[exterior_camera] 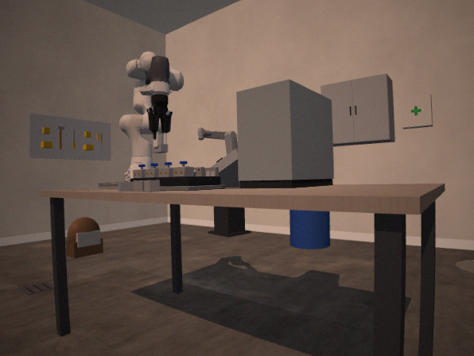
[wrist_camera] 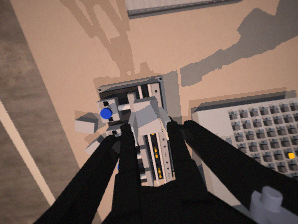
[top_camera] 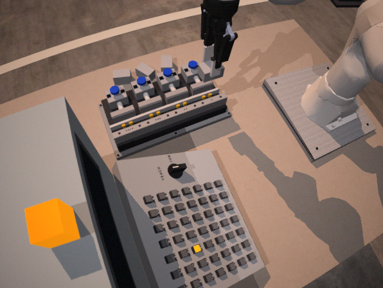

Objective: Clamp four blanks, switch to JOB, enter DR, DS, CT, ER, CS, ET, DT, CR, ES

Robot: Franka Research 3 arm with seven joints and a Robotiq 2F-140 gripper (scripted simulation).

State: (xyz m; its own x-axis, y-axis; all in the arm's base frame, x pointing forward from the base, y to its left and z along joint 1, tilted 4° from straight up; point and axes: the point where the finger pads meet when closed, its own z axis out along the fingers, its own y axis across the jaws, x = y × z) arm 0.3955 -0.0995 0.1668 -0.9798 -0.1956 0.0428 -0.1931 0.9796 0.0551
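Beige walls meet behind a wood-topped bench (top_camera: 250,135) (exterior_camera: 254,197), where a grey cabinet (top_camera: 29,138) (exterior_camera: 264,135) carries a lit amber lamp (top_camera: 48,222). Above the far-end station of the four-station vise fixture (top_camera: 146,144) (exterior_camera: 199,181) (wrist_camera: 131,81), my gripper (top_camera: 213,65) (exterior_camera: 160,137) (wrist_camera: 147,116) points downward, its fingers closed on a grey blank (top_camera: 209,71) (exterior_camera: 161,148) (wrist_camera: 147,114) held clear of the bench. Three more blanks, one squared-off blank (top_camera: 122,76), one angled blank (top_camera: 145,71) and one upright-looking blank (top_camera: 166,62), rest on the bench just behind the fixture, beside its blue-knobbed valves: a first valve (top_camera: 114,90), a second valve (top_camera: 141,81), a third valve (top_camera: 168,72) and a fourth valve (top_camera: 193,65) (wrist_camera: 106,113). Near the fixture, the sloped key panel (top_camera: 138,173) (wrist_camera: 207,125) shows one key (top_camera: 196,248) (wrist_camera: 291,156) lit yellow among its dark rows; its printed name is too small for me to read. At the panel's upper end sits the black selector (top_camera: 176,170), between the panel's edge and the keys, near the printed words TEACH and JOB. My white arm (top_camera: 337,77) (exterior_camera: 137,135) stands on a pale base plate (top_camera: 276,87), while a blue drum (exterior_camera: 309,230) stands on the floor beyond the bench.
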